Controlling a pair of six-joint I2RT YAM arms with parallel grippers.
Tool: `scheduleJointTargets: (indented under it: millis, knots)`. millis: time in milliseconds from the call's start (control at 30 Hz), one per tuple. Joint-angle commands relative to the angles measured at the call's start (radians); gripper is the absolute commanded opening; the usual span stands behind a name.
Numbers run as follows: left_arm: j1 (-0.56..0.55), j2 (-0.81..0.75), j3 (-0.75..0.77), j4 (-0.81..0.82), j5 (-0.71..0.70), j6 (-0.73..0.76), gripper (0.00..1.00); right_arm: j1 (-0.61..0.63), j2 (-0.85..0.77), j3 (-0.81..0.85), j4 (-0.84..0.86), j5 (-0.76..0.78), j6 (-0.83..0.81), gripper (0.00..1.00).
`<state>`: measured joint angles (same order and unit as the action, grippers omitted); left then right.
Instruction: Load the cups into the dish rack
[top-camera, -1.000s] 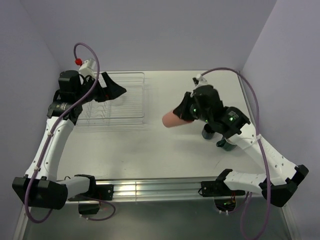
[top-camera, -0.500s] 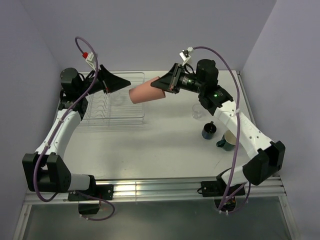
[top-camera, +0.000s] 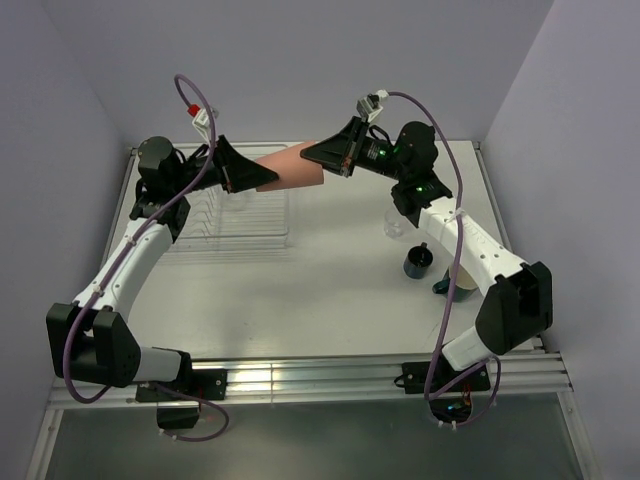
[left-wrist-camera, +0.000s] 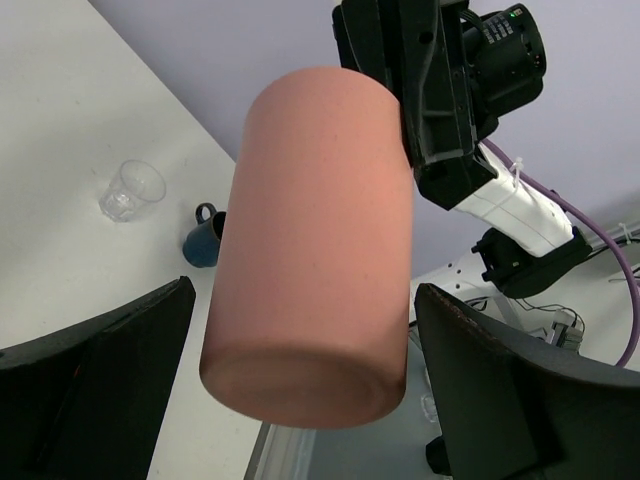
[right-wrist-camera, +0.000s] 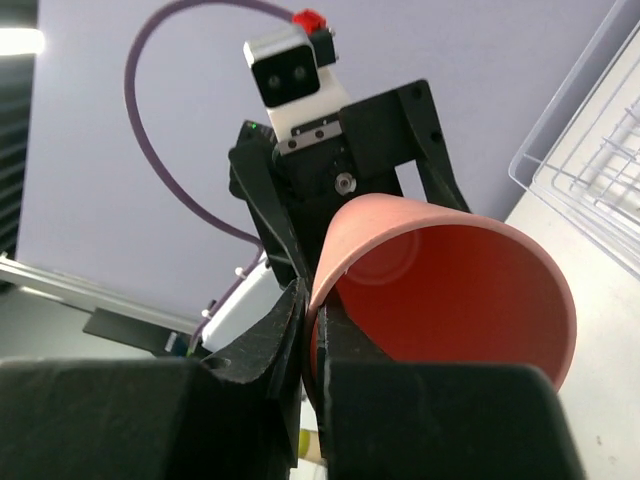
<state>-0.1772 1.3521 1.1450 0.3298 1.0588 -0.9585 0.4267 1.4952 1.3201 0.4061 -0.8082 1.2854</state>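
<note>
A salmon-pink cup hangs sideways in the air above the dish rack's far right corner. My right gripper is shut on its rim, one finger inside and one outside. My left gripper faces it and stands open. In the left wrist view the cup's base sits between the wide-apart fingers, apart from both. A clear glass cup, a navy mug and a teal mug, half hidden by the right arm, stand on the table at the right.
The wire rack lies at the table's far left, under the left arm. The side walls close in on both sides. The right arm stretches across the table's right half, above the mugs.
My right gripper carried the pink cup from mid-table up and leftward to the rack's far corner. My left gripper rose and turned toward it; its open fingers now flank the cup's base.
</note>
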Motion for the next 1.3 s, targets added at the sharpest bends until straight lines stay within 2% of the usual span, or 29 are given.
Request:
scheduleJointTargets:
  millis: [0,133,300,367,467,500,667,733,833,967,1033,1067,1167,1200,1267]
  knots:
    - [-0.004,-0.03,0.016,0.028,0.01,0.029,0.99,-0.032,-0.003,-0.018,0.164,-0.025,0.069,0.0]
    - [-0.005,-0.041,0.027,0.005,0.007,0.04,0.94,-0.042,0.005,-0.044,0.223,-0.032,0.104,0.0]
    - [-0.008,-0.033,0.039,0.008,0.013,0.029,0.75,-0.043,0.011,-0.053,0.238,-0.034,0.106,0.0]
    - [-0.01,-0.027,0.044,0.003,0.015,0.032,0.71,-0.042,0.014,-0.051,0.238,-0.029,0.1,0.0]
    - [-0.011,-0.018,0.05,-0.012,0.007,0.041,0.72,-0.04,0.026,-0.051,0.258,-0.04,0.112,0.0]
    - [-0.013,-0.016,0.055,-0.017,0.007,0.043,0.76,-0.037,0.028,-0.053,0.266,-0.043,0.114,0.0]
    - [-0.027,-0.002,0.074,-0.049,-0.006,0.064,0.84,-0.028,0.027,-0.059,0.247,-0.045,0.091,0.0]
    - [-0.031,0.002,0.082,-0.057,-0.011,0.069,0.84,-0.02,0.03,-0.053,0.24,-0.045,0.084,0.0]
    - [-0.034,0.008,0.088,-0.069,-0.013,0.073,0.77,-0.023,0.031,-0.051,0.226,-0.039,0.077,0.0]
    - [-0.036,0.005,0.09,-0.1,-0.016,0.096,0.6,-0.023,0.04,-0.041,0.223,-0.037,0.069,0.0]
    - [-0.036,0.004,0.099,-0.118,-0.02,0.106,0.42,-0.023,0.039,-0.038,0.203,-0.032,0.058,0.0]
    - [-0.036,0.004,0.104,-0.129,-0.028,0.116,0.25,-0.023,0.037,-0.035,0.191,-0.029,0.039,0.0]
    - [-0.035,-0.005,0.14,-0.19,-0.071,0.153,0.01,-0.026,0.016,-0.033,0.1,0.004,-0.039,0.11]
    - [-0.034,-0.01,0.171,-0.252,-0.094,0.168,0.0,-0.029,0.008,-0.024,0.014,0.02,-0.069,0.2]
    - [-0.034,-0.013,0.212,-0.326,-0.172,0.225,0.0,-0.035,-0.015,-0.006,-0.091,0.082,-0.177,0.28]
